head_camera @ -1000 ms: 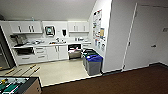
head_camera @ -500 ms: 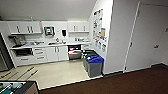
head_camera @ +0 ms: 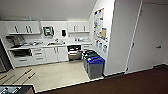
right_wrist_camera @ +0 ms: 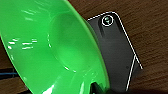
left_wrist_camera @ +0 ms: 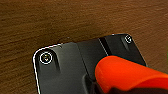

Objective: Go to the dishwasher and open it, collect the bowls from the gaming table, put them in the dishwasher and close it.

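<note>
We stand on dark brown carpet looking across at a kitchenette. The dishwasher sits far ahead and left of centre, under the white counter, and it appears open: a dark cavity shows with a steel panel below it. Two bins stand between us and it, slightly to its right: a grey one with a blue lid nearer us and a green-lidded one behind it. The pale kitchen floor to the left of the bins looks like the free approach.

Our right arm carries a bright green bowl, which fills its wrist view close against the wrist, hollow side toward the camera, so we judge the right jaws to be gripping its rim, though the contact itself is hidden. In the left wrist view an orange-red rounded object lies against the wrist; we cannot tell what it is, nor whether the left jaws are open or closed.

The relation that counts: the dishwasher lies ahead and to the left, well apart from the bowl in our right arm.
</note>
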